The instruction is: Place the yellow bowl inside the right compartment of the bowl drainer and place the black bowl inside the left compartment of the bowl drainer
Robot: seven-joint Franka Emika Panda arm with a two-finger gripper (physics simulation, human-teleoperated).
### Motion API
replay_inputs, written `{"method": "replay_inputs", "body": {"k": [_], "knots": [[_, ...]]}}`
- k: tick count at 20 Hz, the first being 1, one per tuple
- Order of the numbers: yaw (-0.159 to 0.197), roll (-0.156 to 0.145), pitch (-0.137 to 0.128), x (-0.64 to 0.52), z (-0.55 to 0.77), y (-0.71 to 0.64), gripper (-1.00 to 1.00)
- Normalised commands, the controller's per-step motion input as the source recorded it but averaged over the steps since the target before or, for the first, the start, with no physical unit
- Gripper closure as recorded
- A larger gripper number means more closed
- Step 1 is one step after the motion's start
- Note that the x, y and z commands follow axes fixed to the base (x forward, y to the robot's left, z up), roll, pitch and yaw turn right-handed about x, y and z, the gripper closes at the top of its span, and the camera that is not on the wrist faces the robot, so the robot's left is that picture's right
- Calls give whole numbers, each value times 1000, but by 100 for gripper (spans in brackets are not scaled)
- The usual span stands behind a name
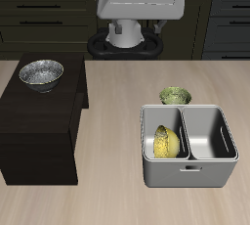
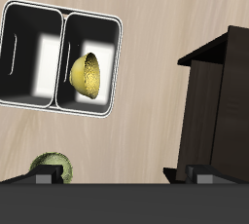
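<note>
- Exterior view: the large grey metallic rectangular bowl drainer (image 1: pixel 189 148) sits near the table's front edge. The small bright yellow bowl (image 1: pixel 165 143) lies tilted on its side inside one of its two wells, leaning against the wall.
- The other well holds nothing.
- The wider silvery-grey speckled black bowl (image 1: pixel 41 73) rests upright on top of a dark low cabinet (image 1: pixel 39 121), well apart from the drainer, across the table.
- A small olive-green bowl (image 1: pixel 174 96) stands on the table just behind the drainer; it is not part of the task.
- The robot's white base shows here; the gripper itself is at the top of this view.
- Wrist view: gripper (image 2: pixel 117 175) looks down from high up. Only the two dark fingertip ends show, set wide apart, nothing between them.
- The drainer (image 2: pixel 60 60) with the yellow bowl (image 2: pixel 88 75) is below; the cabinet's corner (image 2: pixel 216 101) shows to one side. The black bowl is not visible here.
- Judgement: yellow bowl looks done. The coming move turns on the black bowl lying away across the cabinet top, on the far side from the drainer, so the hand must travel over and descend on its rim.
</note>
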Motion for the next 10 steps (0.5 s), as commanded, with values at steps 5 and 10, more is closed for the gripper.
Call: {"method": "replay_inputs", "body": {"k": [5,10], "knots": [[1,-48,-4,49,38,-494,-100],[-32,-39,7,9,11,-453,-100]]}}
